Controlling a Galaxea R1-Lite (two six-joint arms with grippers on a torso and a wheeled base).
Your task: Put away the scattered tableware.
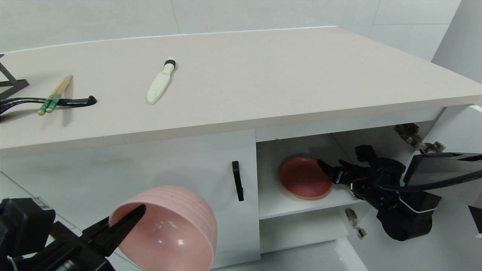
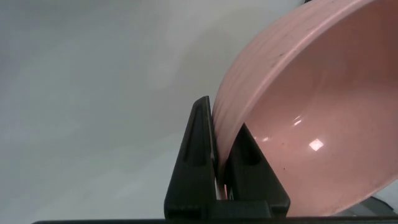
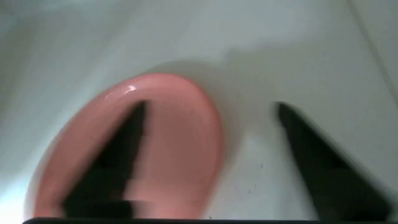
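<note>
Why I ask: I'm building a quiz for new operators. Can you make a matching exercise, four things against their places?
Things:
1. pink bowl
2. red plate
3. chopsticks
4. white spatula

Places:
A. on the cabinet shelf, by the open right gripper
B. alone on the countertop
C. clamped in the left gripper
D. across a black handle on the countertop

Pairs: 1-C, 2-A, 3-D, 4-B
</note>
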